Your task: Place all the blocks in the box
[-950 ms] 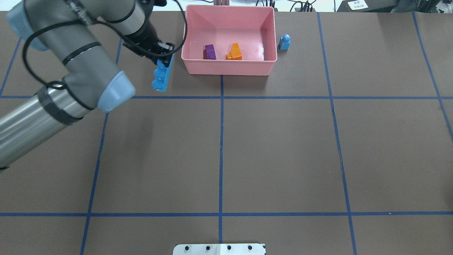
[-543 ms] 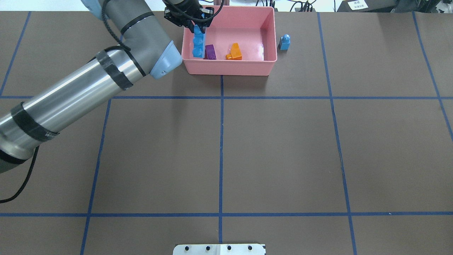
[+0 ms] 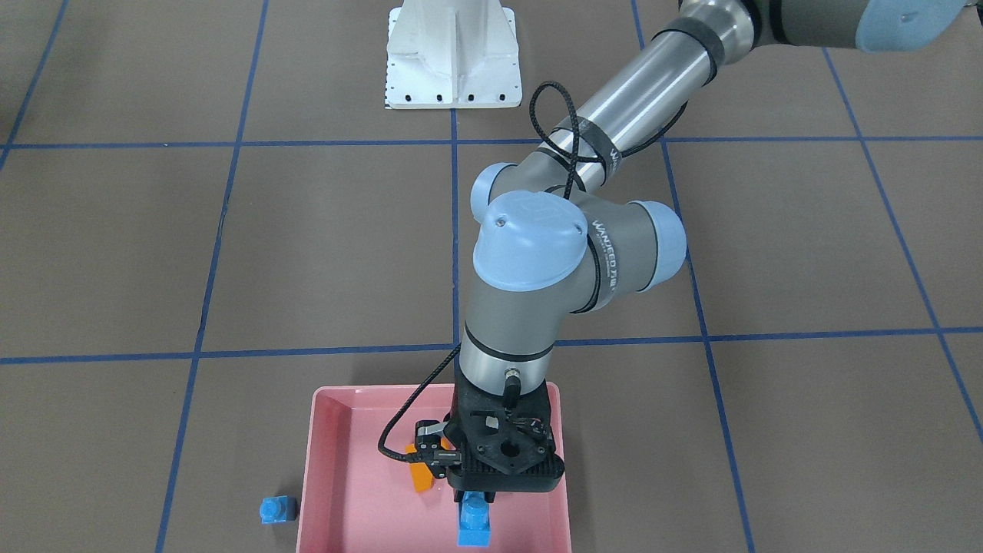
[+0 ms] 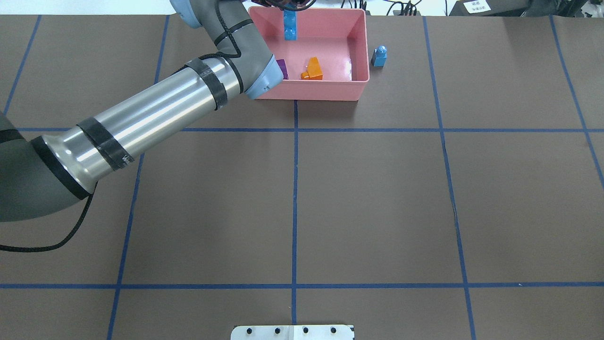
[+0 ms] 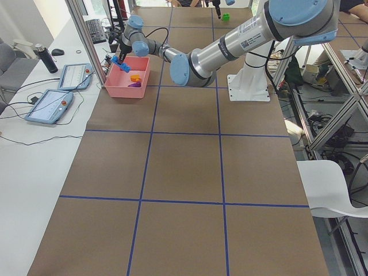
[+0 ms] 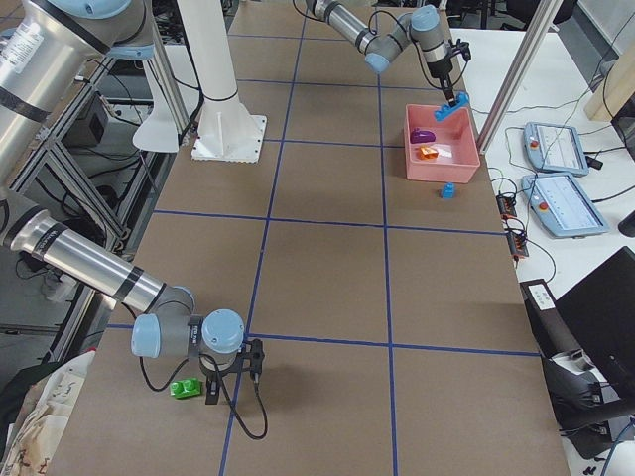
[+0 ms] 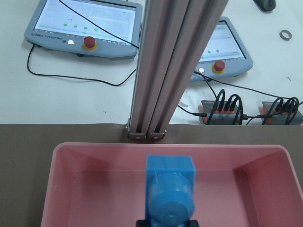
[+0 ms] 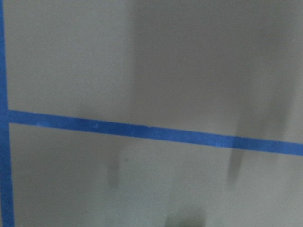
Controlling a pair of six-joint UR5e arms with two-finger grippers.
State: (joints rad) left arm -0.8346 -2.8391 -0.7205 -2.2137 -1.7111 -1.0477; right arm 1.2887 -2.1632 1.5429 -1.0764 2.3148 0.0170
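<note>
My left gripper (image 3: 480,498) is shut on the long light-blue brick (image 4: 289,26), which hangs tilted over the far middle of the pink box (image 4: 306,94). The left wrist view shows the brick (image 7: 170,189) above the box's inside (image 7: 57,189). The orange brick (image 4: 313,69) and the purple brick (image 4: 282,69) lie in the box, the purple one partly hidden by my arm. The tiny light-blue cube (image 4: 379,56) stands on the table just right of the box. The green brick (image 6: 184,388) lies beside my right gripper (image 6: 211,389); that gripper is open.
A metal post (image 7: 165,66) stands just behind the box, with two teach pendants (image 7: 85,23) and cables on the white bench beyond. The robot's white base plate (image 3: 449,54) is at the near table edge. Blue tape lines grid the brown table.
My left arm carried the long light-blue brick from the table left of the box, over its left rim, to above the far middle of the box.
</note>
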